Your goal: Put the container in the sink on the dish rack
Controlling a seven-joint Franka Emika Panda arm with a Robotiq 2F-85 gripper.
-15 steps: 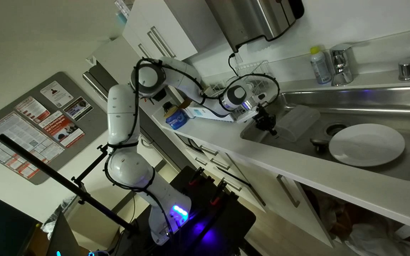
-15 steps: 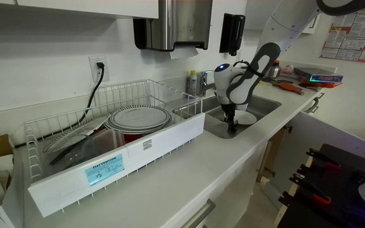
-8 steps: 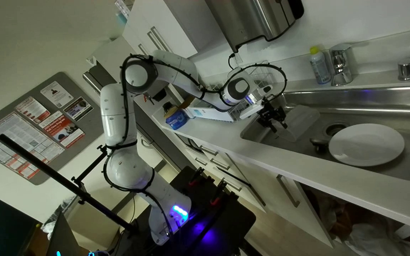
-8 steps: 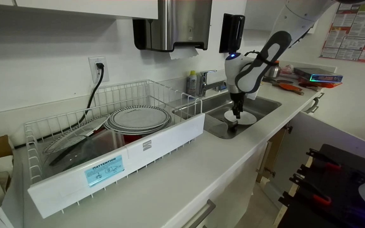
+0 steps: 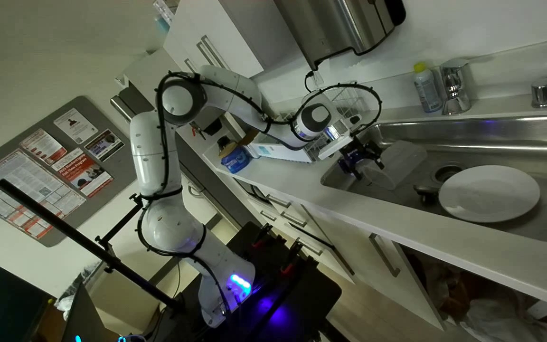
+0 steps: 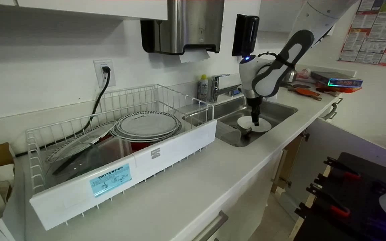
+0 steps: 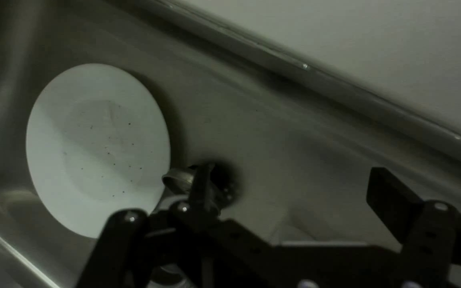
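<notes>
Gripper (image 7: 291, 175) points down over the sink (image 5: 492, 135), its fingers (image 7: 391, 202) spread wide apart in wrist view. Clear container (image 5: 400, 161) is in the sink, at the end nr the dish rack (image 6: 179, 140); in an exterior view the gripper partly hides one end of it, can't tell if touching. White plate (image 5: 489, 194) lies further along the sink, w/ the drain (image 5: 447, 172) approx btwn it & the container. Dish rack, on the counter (image 6: 179, 190) next to the sink, holds stacked plates (image 6: 147, 124) + a clear tub (image 6: 113, 150). Faucet (image 5: 454, 88) stands behind the sink, bottle (image 5: 428, 90) just beside it.
</notes>
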